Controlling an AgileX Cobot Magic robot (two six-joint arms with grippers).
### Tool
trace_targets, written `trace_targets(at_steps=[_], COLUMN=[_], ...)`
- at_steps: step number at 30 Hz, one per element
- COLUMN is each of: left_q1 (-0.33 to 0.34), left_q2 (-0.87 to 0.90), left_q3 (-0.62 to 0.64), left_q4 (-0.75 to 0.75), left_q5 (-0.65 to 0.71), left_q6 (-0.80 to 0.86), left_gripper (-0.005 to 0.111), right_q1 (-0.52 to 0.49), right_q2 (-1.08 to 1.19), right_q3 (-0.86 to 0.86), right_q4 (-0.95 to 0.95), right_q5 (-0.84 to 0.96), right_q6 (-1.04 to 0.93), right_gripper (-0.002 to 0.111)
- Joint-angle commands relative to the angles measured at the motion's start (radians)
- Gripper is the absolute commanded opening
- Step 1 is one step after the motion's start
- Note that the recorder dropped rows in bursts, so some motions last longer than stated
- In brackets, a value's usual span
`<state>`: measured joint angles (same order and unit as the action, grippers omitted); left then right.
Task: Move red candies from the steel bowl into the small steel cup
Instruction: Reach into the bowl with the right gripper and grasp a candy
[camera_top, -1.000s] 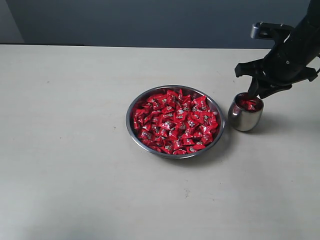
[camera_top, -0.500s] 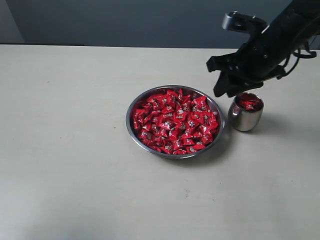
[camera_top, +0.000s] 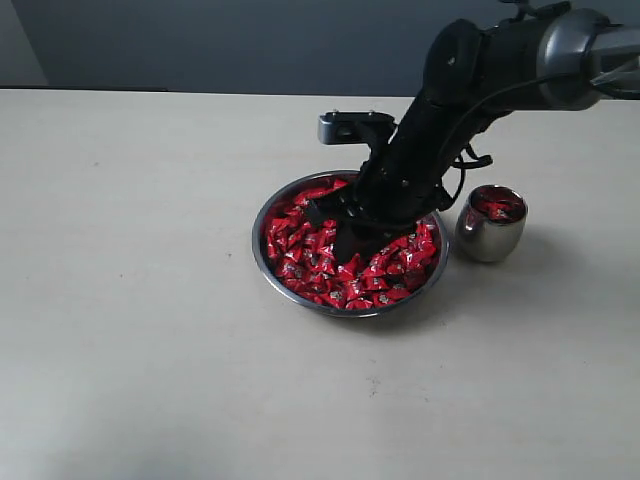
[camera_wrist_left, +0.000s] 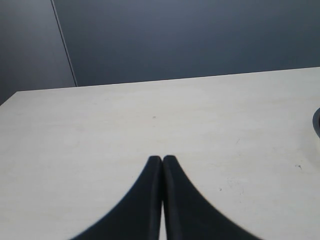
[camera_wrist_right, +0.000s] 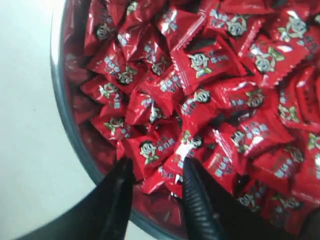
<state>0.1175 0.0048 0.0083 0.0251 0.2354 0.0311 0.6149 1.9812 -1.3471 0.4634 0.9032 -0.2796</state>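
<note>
Red candies (camera_wrist_right: 200, 65) in the steel bowl (camera_top: 256, 243) lie under the right claw (camera_wrist_right: 156, 170), tips apart.

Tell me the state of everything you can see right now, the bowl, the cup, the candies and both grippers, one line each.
Bowl: upright on the table, full of candies.
Candies: wrapped, most in the bowl, a few in the cup.
Cup: upright beside the bowl, partly filled.
Right gripper: open, fingertips above the bowl's candies.
Left gripper: shut, empty, above the table.
</note>
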Motion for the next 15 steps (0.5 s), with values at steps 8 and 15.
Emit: trace_targets(at_steps=[8,15], left_q1=[0.002,0.002], left_q2=[-0.005,-0.005], left_q3=[-0.008,-0.008], left_q4=[0.002,0.002], left_q5=[-0.007,-0.007], left_q6=[-0.002,-0.002], left_gripper=[0.0,0.0], right_q1=[0.016,0.016], right_q2=[0.106,0.136], right_q3=[-0.096,-0.099], right_q4=[-0.102,-0.137], right_q5=[0.05,0.028], right_q6=[0.073,0.099], right_gripper=[0.035,0.054])
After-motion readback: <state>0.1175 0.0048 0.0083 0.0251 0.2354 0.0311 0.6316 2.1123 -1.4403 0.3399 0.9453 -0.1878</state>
